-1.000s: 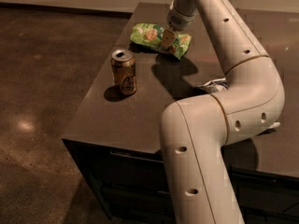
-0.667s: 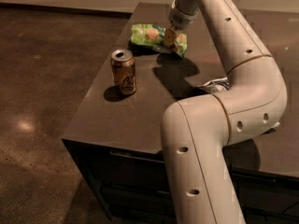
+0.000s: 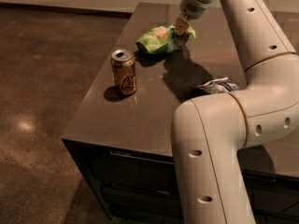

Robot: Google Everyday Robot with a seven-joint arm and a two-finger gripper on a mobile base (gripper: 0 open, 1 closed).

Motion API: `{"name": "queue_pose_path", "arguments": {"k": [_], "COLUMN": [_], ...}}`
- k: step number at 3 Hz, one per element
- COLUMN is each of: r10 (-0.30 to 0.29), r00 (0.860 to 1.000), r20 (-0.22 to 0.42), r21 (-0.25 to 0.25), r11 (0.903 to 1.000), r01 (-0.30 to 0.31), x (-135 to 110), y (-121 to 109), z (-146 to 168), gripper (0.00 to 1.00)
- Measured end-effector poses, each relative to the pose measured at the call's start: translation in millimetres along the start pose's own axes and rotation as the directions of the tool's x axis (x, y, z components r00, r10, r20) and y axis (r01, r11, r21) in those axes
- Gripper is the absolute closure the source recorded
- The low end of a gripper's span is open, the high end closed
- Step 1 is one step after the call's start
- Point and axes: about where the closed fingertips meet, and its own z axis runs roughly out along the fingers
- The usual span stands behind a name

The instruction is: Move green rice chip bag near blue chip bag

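Observation:
The green rice chip bag [image 3: 161,38] is at the far part of the dark table [image 3: 140,120], its right end in my gripper [image 3: 182,28]. The gripper comes down from above and is shut on that end. The bag looks raised a little, with its shadow on the table in front of it. The blue chip bag [image 3: 218,85] lies nearer on the table, to the right. It is mostly hidden behind my white arm [image 3: 219,143], and only a blue and white patch shows.
A tan drink can [image 3: 124,72] stands upright near the table's left edge, in front and to the left of the green bag. The table's left and front edges drop to a dark floor [image 3: 42,101]. My arm's elbow covers the right part of the table.
My gripper has closed in on the green bag's right end and the bag has shifted slightly and tilted. The can and the blue bag have not moved.

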Motion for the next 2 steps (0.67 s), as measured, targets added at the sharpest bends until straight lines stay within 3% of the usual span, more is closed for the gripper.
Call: {"name": "queue_pose_path", "arguments": {"k": [2], "r10": [0.06], "r00": [0.998], "r20": [0.022], "r21": [0.044], "r11": [0.9972], "r01": [-0.061], "x": [34], "y": [-13], "z": [-52], "gripper": [1.0]}}
